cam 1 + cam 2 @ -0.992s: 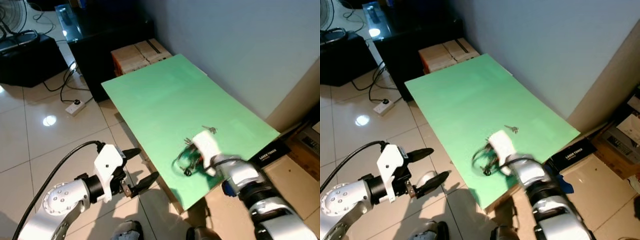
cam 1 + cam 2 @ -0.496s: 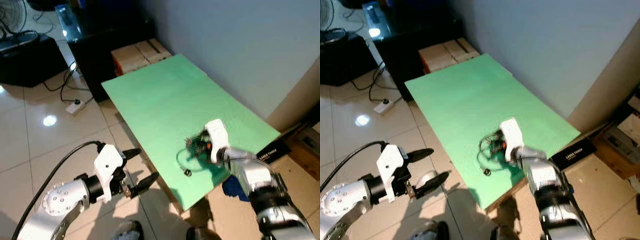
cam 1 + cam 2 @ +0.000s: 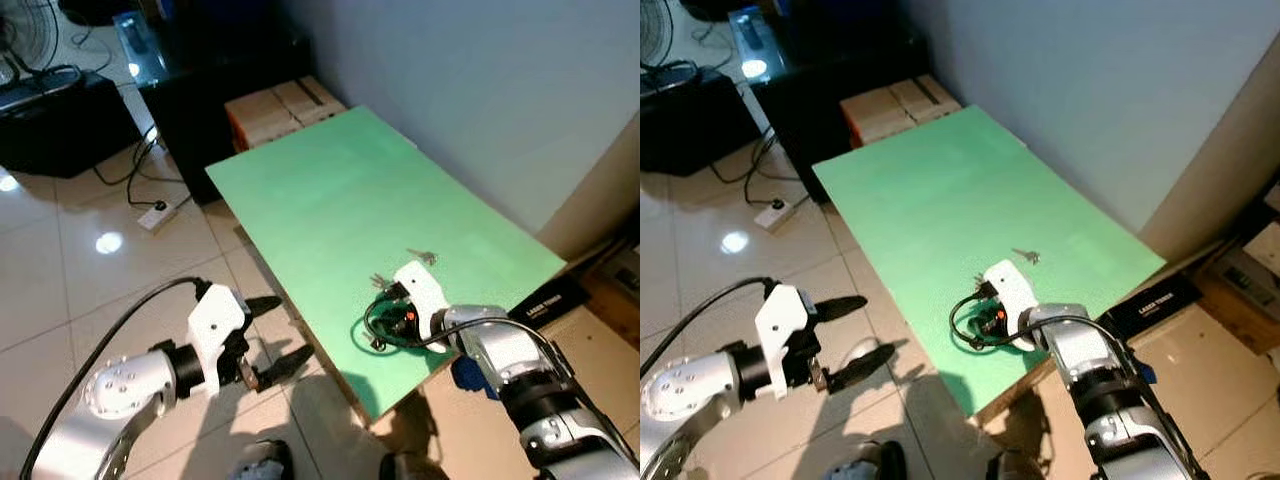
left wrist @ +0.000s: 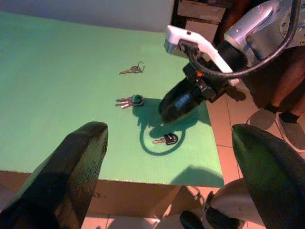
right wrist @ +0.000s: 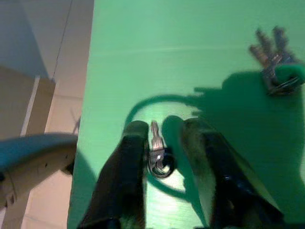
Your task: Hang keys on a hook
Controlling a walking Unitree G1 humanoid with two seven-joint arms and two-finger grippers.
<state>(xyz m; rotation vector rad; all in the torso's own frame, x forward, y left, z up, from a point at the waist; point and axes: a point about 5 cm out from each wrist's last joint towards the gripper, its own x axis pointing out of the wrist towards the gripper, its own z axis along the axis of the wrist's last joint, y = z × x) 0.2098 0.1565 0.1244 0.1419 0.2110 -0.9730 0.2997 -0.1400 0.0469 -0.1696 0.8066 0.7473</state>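
**A:** Where is the working claw, and how do its fingers stand?

**B:** The right gripper is low over the green table, near the table's front edge. Its two black fingers are parted a little, one on each side of a single key with a black head. In the right wrist view the key lies flat on the green surface between them. I cannot tell whether either finger touches it; nothing looks lifted.

**A:** What else lies close to that key?

**B:** A thin dark cable from the right arm loops in the air beside the gripper. Just beyond is a bunch of keys with a green tag, flat on the table. Farther toward the wall lies a small pair of keys on a ring, apart from the others.

**A:** And the other arm?

**B:** The left gripper hangs off the table's near side, over the tiled floor, with its fingers spread wide and nothing between them.

**A:** Anything farther out?

**B:** Past the table's far end stand cardboard boxes against a dark cabinet. A white power strip with cables lies on the floor to the left. A black box with white lettering sits beside the table's right corner.
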